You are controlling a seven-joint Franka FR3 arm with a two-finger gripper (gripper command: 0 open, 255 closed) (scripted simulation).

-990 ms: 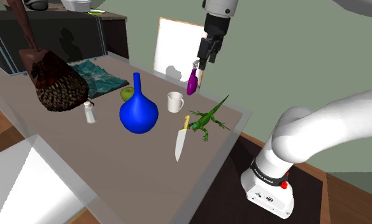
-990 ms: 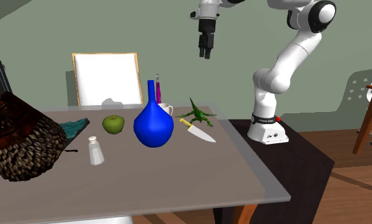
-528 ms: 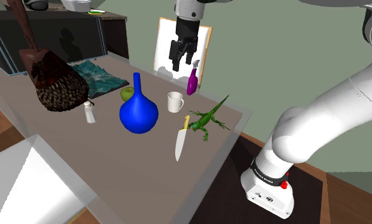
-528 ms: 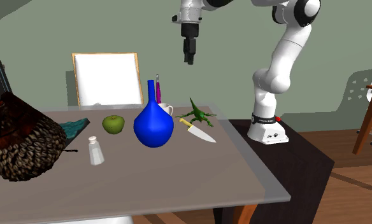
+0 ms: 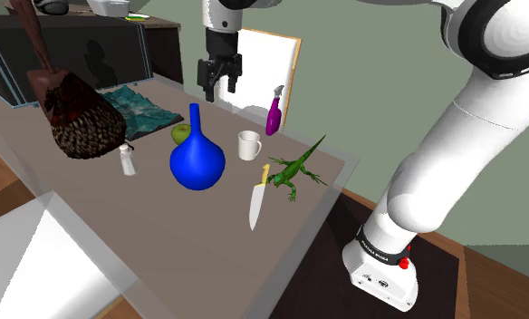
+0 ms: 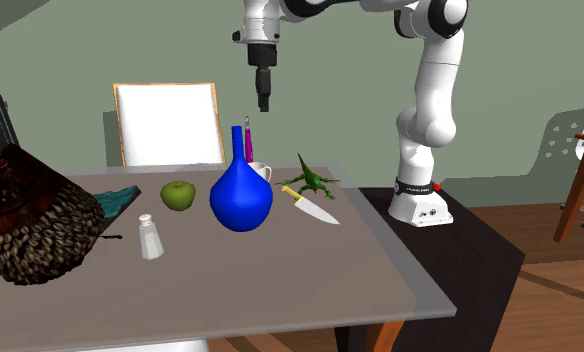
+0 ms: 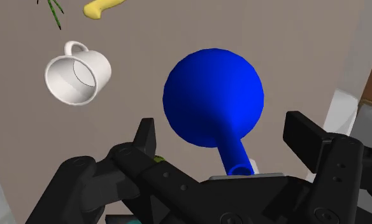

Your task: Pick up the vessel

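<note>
Shoulder view: the gripper (image 5: 219, 91) hangs at 1 o'clock above the blue vase (image 5: 197, 159), which stands mid-way along the table (image 5: 163, 236). Second exterior view: same offset from the neck. Wrist view: fingers spread wide, the neck between them untouched; best to centre, descend straight, then close on the neck

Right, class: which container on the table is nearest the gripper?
The blue long-necked vase: in the wrist view its neck shows within the open gripper, while the white mug and purple spray bottle stand off to the side.
</note>
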